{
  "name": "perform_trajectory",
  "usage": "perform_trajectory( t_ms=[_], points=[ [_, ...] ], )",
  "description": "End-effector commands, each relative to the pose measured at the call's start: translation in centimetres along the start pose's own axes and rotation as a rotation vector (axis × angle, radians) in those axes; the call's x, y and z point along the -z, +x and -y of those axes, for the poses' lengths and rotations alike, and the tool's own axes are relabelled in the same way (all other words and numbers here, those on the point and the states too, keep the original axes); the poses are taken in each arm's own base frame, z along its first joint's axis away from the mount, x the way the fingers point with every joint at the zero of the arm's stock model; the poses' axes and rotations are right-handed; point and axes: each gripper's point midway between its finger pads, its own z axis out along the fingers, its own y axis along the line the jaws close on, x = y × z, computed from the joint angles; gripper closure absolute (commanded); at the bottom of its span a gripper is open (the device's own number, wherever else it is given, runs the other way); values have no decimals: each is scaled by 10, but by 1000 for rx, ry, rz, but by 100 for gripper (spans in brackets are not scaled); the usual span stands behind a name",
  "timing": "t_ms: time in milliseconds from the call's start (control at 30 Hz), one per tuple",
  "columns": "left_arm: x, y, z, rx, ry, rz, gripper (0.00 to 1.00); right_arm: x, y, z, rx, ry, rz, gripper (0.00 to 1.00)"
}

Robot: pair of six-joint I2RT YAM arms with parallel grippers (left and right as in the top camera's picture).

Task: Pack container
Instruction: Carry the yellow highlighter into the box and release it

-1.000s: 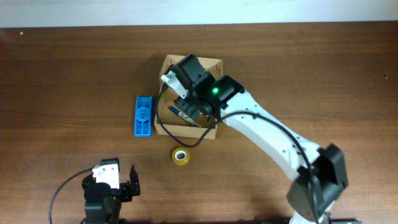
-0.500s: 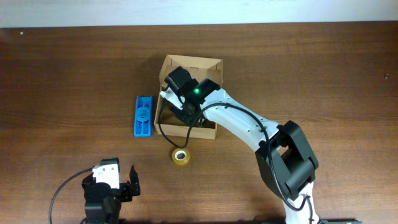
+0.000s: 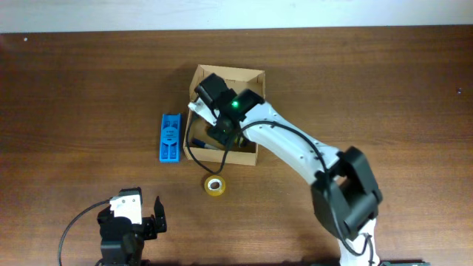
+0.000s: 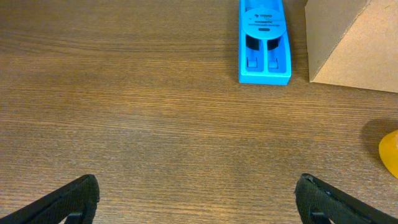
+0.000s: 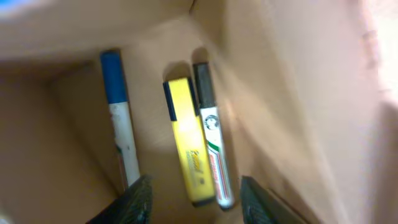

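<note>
The tan cardboard container [image 3: 251, 80] stands open in the middle of the table; its corner shows in the left wrist view [image 4: 351, 43]. My right gripper [image 3: 214, 137] is open and empty inside it, above the box floor [image 5: 62, 124]. On that floor lie a blue-capped white marker [image 5: 119, 118], a yellow highlighter [image 5: 186, 143] and a black-capped white marker [image 5: 212, 149]. My left gripper [image 3: 140, 218] is open and empty, low over bare table at the front left [image 4: 199, 199].
A blue plastic block [image 3: 171, 137] lies left of the container, also in the left wrist view [image 4: 265, 40]. A yellow tape roll [image 3: 214, 185] lies just in front of the container; its edge shows in the left wrist view [image 4: 390, 152].
My right gripper has moved down deeper into the container and shifted slightly; the right arm has swung closer. The left arm has not moved.
</note>
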Motion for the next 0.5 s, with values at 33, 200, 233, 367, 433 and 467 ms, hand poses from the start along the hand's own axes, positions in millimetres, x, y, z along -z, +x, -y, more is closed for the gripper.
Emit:
perform_trajectory(
  t_ms=[33,200,233,367,433,467],
  points=[
    [-1,1,-1,-21,-5,1,0,72,-23,10,-16,34,134,43],
    [-1,1,-1,-21,-5,1,0,105,-10,3,-95,-6,135,15],
    [-1,1,-1,-21,-5,1,1,113,-8,1,-94,-18,141,10],
    [-1,1,-1,-21,-5,1,0,147,1,0,-96,-12,184,2],
    [-1,1,-1,-21,-6,1,0,165,5,0,-98,-2,219,1],
    [-1,1,-1,-21,-5,1,0,172,8,0,-100,2,234,1]
  ],
)
